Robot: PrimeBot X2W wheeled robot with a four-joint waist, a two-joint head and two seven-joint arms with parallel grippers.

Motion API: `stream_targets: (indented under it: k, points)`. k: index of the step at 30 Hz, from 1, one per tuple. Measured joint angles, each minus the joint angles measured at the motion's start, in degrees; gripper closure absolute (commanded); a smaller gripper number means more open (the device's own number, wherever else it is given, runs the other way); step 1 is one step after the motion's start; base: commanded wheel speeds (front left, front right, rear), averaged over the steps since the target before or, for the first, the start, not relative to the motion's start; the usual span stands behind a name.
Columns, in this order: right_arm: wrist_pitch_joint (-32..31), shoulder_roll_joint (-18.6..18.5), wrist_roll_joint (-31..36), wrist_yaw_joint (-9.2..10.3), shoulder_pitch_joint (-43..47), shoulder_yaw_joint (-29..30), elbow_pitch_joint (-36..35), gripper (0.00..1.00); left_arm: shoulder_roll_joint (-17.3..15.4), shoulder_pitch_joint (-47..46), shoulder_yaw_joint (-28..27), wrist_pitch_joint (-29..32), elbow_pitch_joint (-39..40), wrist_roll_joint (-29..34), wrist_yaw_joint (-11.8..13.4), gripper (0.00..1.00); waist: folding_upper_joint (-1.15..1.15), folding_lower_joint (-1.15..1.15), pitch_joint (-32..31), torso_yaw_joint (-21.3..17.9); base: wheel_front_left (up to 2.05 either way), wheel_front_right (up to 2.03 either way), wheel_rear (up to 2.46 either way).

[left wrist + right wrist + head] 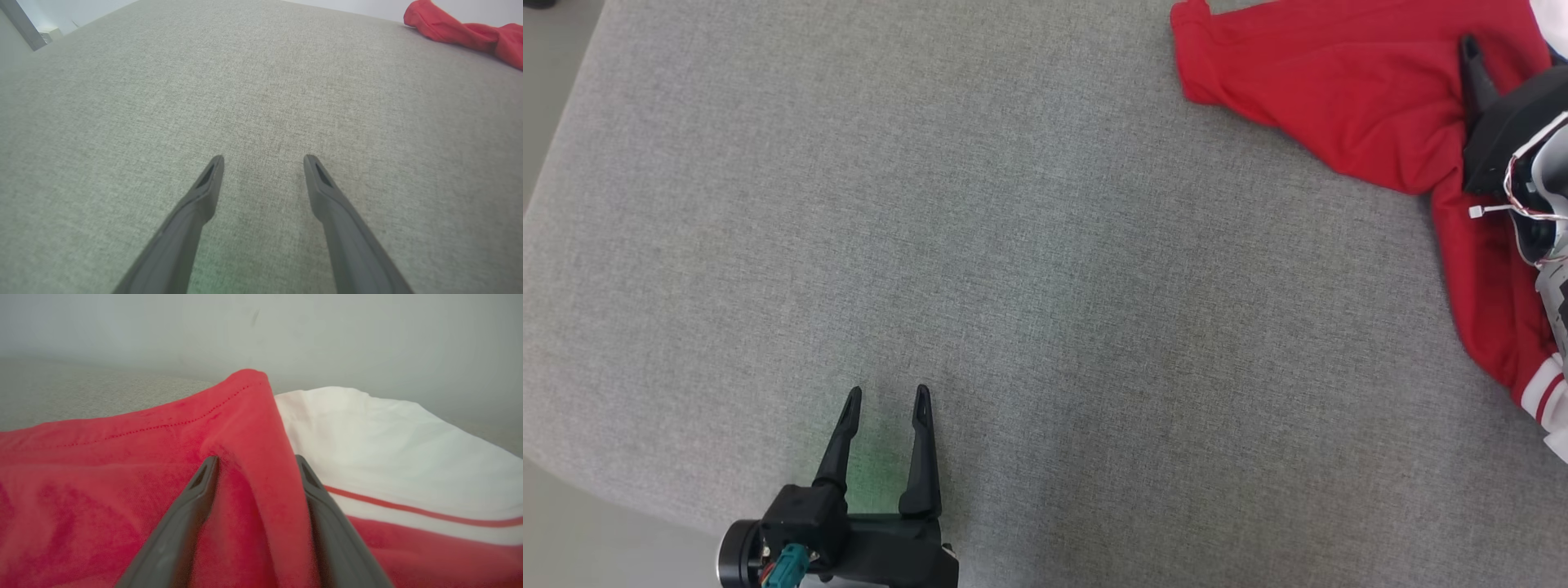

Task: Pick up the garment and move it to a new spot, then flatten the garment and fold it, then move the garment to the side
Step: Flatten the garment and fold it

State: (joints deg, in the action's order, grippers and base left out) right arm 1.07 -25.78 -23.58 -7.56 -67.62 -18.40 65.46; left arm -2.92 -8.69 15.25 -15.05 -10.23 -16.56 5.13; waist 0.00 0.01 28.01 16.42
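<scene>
Garment (1347,106) status: the red item lies bunched and creased on the grey fabric surface (1013,269), with one red sleeve-like length reaching out from the bulk across that surface. A white panel (388,449) crossed by a thin red stripe adjoins the red cloth, and a white-banded hem (1543,392) shows at the garment's near end. My right end effector (255,459) is positioned directly on the garment. Its two dark fingers are spread and straddle a raised ridge of red cloth, which stands up between them, with the white panel just beside the finger on the far side of the ridge. The ridge is not pinched flat. Whether the inner pads already press against the cloth, I cannot tell. From the head camera, one of these fingers (1474,73) lies over the red fabric, and the wrist housing (1527,163) with its thin wires sits above the garment's middle. My left end effector (888,394) is well apart from the garment, over bare grey surface, its fingers spread wide with nothing between them. Seen from the left wrist, the garment (461,30) lies far beyond the left end effector (264,160), by the far edge of the surface.
</scene>
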Motion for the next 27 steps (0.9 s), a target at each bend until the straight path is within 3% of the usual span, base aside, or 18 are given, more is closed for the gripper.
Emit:
stream_targets:
  k: [4,9,13,15,16,17,18,19,27]
  points:
    - [1.63,0.08,-0.80,0.00,-0.43,-1.41,0.13,0.37,0.01,-0.49,-0.20,0.00,0.33,0.01,0.08,0.00,0.00,0.00,0.23,-0.25,0.00,0.00,0.00]
    - [3.31,0.27,-1.69,0.00,-0.49,-3.31,0.21,0.42,0.02,-0.75,-0.14,0.00,0.37,0.09,0.08,0.00,0.00,0.00,0.13,-0.92,0.00,0.00,0.00]
    - [4.53,0.20,-2.11,0.00,-0.49,-5.02,0.49,0.25,0.02,-0.75,-0.04,0.00,0.30,0.09,0.00,0.00,0.00,0.00,-0.22,-1.14,0.00,0.00,0.00]
    - [4.83,0.23,-2.32,0.00,-0.47,-5.73,0.81,0.35,0.02,-0.73,-0.04,0.00,0.19,0.09,0.00,0.00,0.00,0.00,-0.48,-1.16,0.00,0.00,0.00]
    - [4.85,0.27,-2.43,0.00,-0.44,-6.13,1.01,0.54,0.02,-0.70,-0.05,0.00,0.09,0.09,0.00,0.00,0.00,0.00,-0.61,-1.16,0.00,0.00,0.00]
    - [4.93,0.31,-2.68,0.00,-0.43,-6.41,1.22,0.64,0.02,-0.68,-0.09,0.00,-0.01,0.09,-0.02,0.00,0.00,-0.01,-0.74,-1.15,0.00,0.00,0.00]
    - [5.04,0.30,-2.88,0.00,-0.41,-6.76,1.30,0.91,0.01,-0.64,-0.13,0.00,-0.12,0.08,-0.08,0.00,0.00,-0.01,-0.86,-1.13,0.00,0.00,0.00]
    - [5.19,0.26,-3.16,0.00,-0.38,-7.14,1.32,1.00,0.01,-0.62,-0.15,0.00,-0.21,0.08,-0.09,0.00,0.00,-0.01,-0.99,-1.09,0.00,0.00,0.00]
    - [9.91,1.52,-5.09,0.00,1.24,-11.60,-1.70,1.00,0.02,0.46,-1.51,0.00,-0.91,0.09,-0.47,0.00,0.00,0.00,-3.00,-1.21,0.00,0.00,0.00]
